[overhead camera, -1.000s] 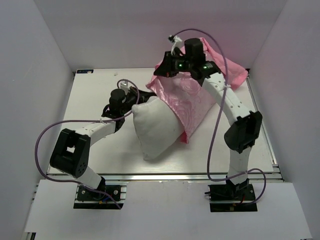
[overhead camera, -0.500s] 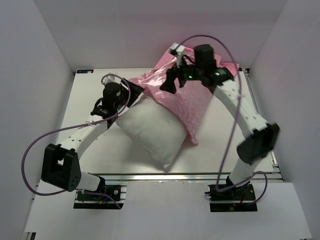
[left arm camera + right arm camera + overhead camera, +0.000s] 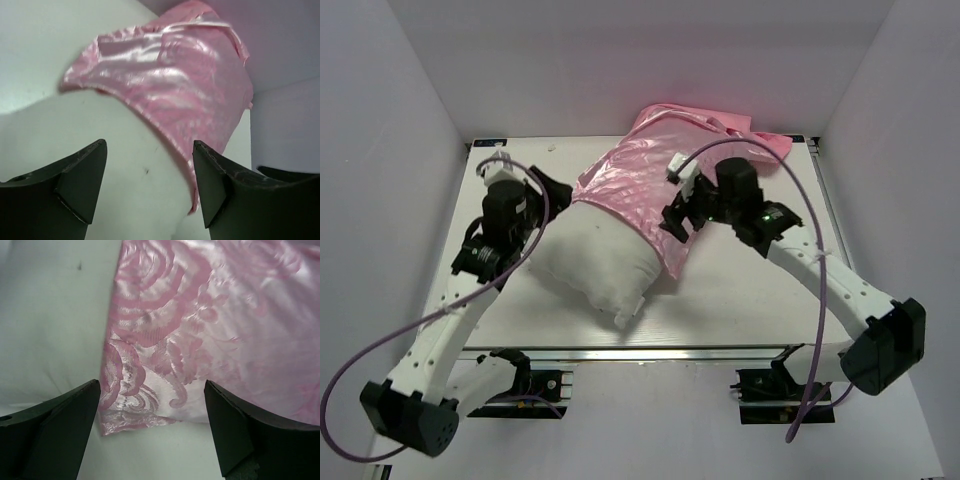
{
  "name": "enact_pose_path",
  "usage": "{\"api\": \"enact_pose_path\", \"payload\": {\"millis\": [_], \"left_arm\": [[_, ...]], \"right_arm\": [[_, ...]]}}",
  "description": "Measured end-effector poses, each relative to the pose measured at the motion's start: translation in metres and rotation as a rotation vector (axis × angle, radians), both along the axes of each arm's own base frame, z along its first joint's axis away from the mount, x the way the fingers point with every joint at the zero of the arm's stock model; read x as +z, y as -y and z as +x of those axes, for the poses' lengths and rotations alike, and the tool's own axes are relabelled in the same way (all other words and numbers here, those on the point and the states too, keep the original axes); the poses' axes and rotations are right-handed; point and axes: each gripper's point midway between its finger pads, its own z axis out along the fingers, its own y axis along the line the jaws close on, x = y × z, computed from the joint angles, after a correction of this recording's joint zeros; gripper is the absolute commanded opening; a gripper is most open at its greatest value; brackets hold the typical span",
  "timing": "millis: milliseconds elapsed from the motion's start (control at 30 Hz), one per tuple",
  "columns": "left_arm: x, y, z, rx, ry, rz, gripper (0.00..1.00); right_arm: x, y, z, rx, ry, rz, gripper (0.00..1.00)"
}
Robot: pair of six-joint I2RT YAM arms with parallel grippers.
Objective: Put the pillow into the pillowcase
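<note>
Both my left gripper and right gripper just let go; the shiny pink satin pillowcase only half-covers the plump white pillow mid-frame.

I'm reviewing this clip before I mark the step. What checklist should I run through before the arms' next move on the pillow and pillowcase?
1. Left jaws open, nothing between them: ok.
2. Right jaws open, nothing between them: ok.
3. Pillow fully inside pillowcase: not ok, its near half lies bare.
4. Pillowcase's open hem in view for a grasp: ok, it shows in both wrist views.
5. Pillow wholly on the table: ok, though its near corner is close to the front edge.
6. Pillow reaching the closed end: cannot tell, fabric hides it.
</note>
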Motion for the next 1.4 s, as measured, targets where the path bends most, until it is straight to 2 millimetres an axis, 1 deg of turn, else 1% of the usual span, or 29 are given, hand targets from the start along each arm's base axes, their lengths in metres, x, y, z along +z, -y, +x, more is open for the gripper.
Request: {"api": "enact_pose_path", "payload": {"millis": [33, 100, 200, 233, 300, 400, 533, 633, 667, 733, 767, 833, 867, 900, 933, 967, 1067, 1133, 1200, 1333, 1400], "left_arm": [[-0.011, 0.000, -0.012, -0.009, -0.028, -0.019, 0.79], [-0.038, -0.001, -0.035, -0.022, -0.091, -0.056, 0.79], [-0.079, -0.003, -0.065, -0.020, -0.195, -0.103, 0.79], [-0.091, -0.004, -0.073, -0.017, -0.226, -0.120, 0.80], [-0.108, -0.003, -0.085, -0.016, -0.271, -0.156, 0.81], [-0.127, 0.003, -0.094, -0.026, -0.308, -0.216, 0.81], [-0.163, 0.016, -0.099, -0.063, -0.371, -0.279, 0.81], [-0.184, 0.028, -0.093, -0.089, -0.424, -0.308, 0.81], [-0.189, 0.032, -0.090, -0.095, -0.439, -0.315, 0.80], [-0.194, 0.037, -0.082, -0.105, -0.447, -0.326, 0.77], [-0.195, 0.040, -0.079, -0.110, -0.448, -0.329, 0.72], [-0.196, 0.043, -0.072, -0.114, -0.440, -0.340, 0.63], [-0.195, 0.044, -0.069, -0.116, -0.433, -0.345, 0.53], [-0.194, 0.046, -0.066, -0.118, -0.423, -0.352, 0.49], [-0.193, 0.047, -0.064, -0.119, -0.414, -0.357, 0.44], [-0.191, 0.048, -0.061, -0.121, -0.404, -0.363, 0.38], [-0.187, 0.050, -0.054, -0.128, -0.375, -0.374, 0.30], [-0.188, 0.053, -0.051, -0.134, -0.370, -0.378, 0.26], [-0.191, 0.056, -0.047, -0.145, -0.370, -0.382, 0.21], [-0.196, 0.064, -0.037, -0.174, -0.379, -0.382, 0.17], [-0.191, 0.069, -0.026, -0.189, -0.373, -0.368, 0.16]], "right_arm": [[-0.014, -0.004, -0.001, -0.016, -0.015, -0.033, 0.89], [-0.030, -0.014, -0.004, -0.037, -0.016, -0.084, 0.89], [-0.036, -0.033, -0.005, -0.053, 0.013, -0.125, 0.89], [-0.036, -0.041, -0.004, -0.057, 0.021, -0.137, 0.89], [-0.035, -0.057, 0.003, -0.068, 0.035, -0.150, 0.89], [-0.038, -0.070, 0.014, -0.100, 0.046, -0.172, 0.89], [-0.055, -0.073, 0.026, -0.146, 0.046, -0.227, 0.89], [-0.070, -0.074, 0.036, -0.175, 0.046, -0.272, 0.88], [-0.075, -0.074, 0.039, -0.181, 0.048, -0.287, 0.84], [-0.081, -0.074, 0.044, -0.192, 0.056, -0.313, 0.76], [-0.084, -0.075, 0.045, -0.192, 0.061, -0.324, 0.59], [-0.085, -0.075, 0.047, -0.190, 0.077, -0.341, 0.37], [-0.084, -0.076, 0.048, -0.186, 0.081, -0.344, 0.11], [-0.081, -0.078, 0.048, -0.177, 0.084, -0.345, 0.03], [-0.078, -0.081, 0.047, -0.167, 0.085, -0.341, 0.00], [-0.075, -0.083, 0.044, -0.148, 0.084, -0.338, 0.00], [-0.062, -0.091, 0.038, -0.102, 0.088, -0.310, 0.00], [-0.054, -0.096, 0.025, -0.055, 0.089, -0.298, 0.00], [-0.047, -0.106, 0.003, 0.013, 0.076, -0.288, 0.00], [-0.029, -0.138, -0.051, 0.170, 0.014, -0.253, 0.00], [-0.022, -0.150, -0.073, 0.231, -0.022, -0.233, 0.00]]}}
